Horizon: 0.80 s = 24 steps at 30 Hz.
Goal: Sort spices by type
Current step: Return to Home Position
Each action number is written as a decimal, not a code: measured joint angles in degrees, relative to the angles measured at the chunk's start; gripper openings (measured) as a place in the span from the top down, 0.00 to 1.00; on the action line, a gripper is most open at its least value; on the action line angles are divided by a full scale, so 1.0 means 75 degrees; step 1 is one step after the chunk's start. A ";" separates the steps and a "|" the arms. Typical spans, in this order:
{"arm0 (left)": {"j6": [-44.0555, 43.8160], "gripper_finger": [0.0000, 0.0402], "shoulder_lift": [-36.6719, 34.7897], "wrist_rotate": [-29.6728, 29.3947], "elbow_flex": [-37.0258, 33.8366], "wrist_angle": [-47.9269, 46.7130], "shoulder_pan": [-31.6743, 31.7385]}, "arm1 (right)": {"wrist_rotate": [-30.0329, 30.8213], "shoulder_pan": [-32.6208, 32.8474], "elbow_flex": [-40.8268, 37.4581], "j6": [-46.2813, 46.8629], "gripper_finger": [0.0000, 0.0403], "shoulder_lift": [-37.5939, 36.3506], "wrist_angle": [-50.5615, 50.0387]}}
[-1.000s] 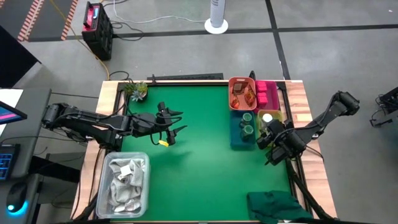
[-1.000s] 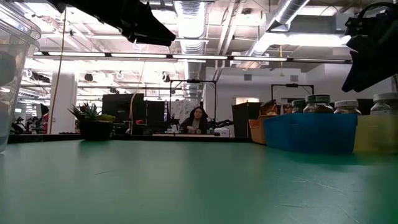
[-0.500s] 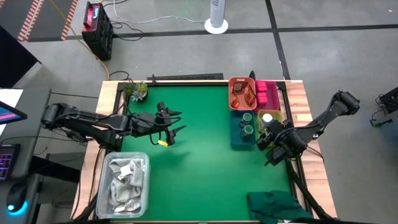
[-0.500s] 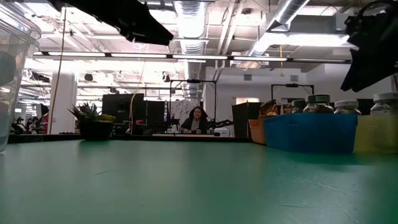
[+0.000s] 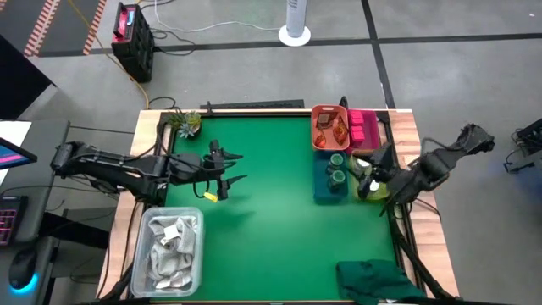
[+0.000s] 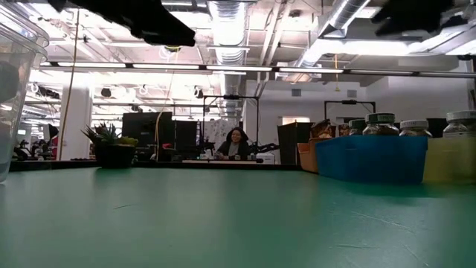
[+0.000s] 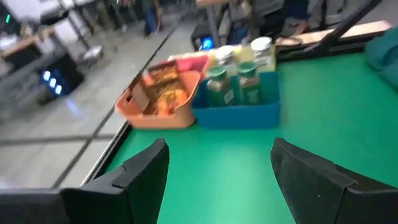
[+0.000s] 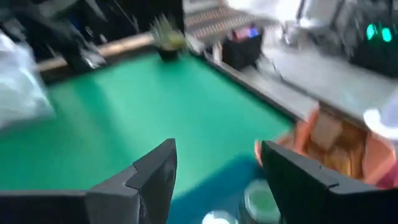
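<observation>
The spices sit sorted in bins at the table's right side. An orange bin point(image 5: 329, 127) holds packets, and a pink bin point(image 5: 365, 127) stands beside it. A blue bin point(image 5: 330, 174) holds green-capped jars point(image 7: 239, 84), and a yellow bin point(image 6: 450, 160) holds two white-capped jars point(image 5: 363, 158). My right gripper point(image 5: 373, 169) hovers open above the yellow bin with nothing between its fingers point(image 8: 214, 180). My left gripper point(image 5: 235, 168) hangs open and empty over the table's left half, pointing toward the bins point(image 7: 217, 180).
A clear tub of white rags point(image 5: 169, 250) stands at the near left. A small spiky plant point(image 5: 186, 123) sits at the far left corner. Dark green cloth point(image 5: 377, 280) lies at the near right edge. A person point(image 6: 236, 141) sits far behind the table.
My right gripper has risen from just over the yellow bin and tipped up from pointing steeply down to nearly level, rolling as it went; its fingers stay open. My left gripper has drawn back slightly toward the table's left edge.
</observation>
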 joint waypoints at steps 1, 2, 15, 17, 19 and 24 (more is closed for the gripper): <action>0.0162 0.33 0.0000 0.0093 -0.0187 0.0367 0.0002 | -0.0078 -0.0106 0.0000 -0.0643 0.35 -0.0146 0.0464; 0.0333 0.33 0.0009 0.0122 -0.0408 0.0779 0.0009 | -0.0311 -0.0231 0.0000 -0.1259 0.35 -0.0282 0.0937; 0.0426 0.33 -0.0499 0.0062 -0.1265 0.2636 0.0446 | -0.5040 -0.3776 -0.0003 -0.5065 0.35 0.0407 0.4531; 0.0381 0.33 -0.0795 -0.0185 -0.1265 0.2448 0.0443 | -0.5868 -0.4347 -0.0003 -0.5254 0.35 0.0723 0.4827; 0.0304 0.33 -0.1128 -0.0476 -0.1265 0.2143 0.0467 | -0.6588 -0.4850 -0.0003 -0.5416 0.35 0.1055 0.5076; -0.0085 0.33 -0.1930 -0.0569 -0.1265 0.1233 0.0728 | -0.7867 -0.5863 -0.0009 -0.5871 0.35 0.1954 0.5753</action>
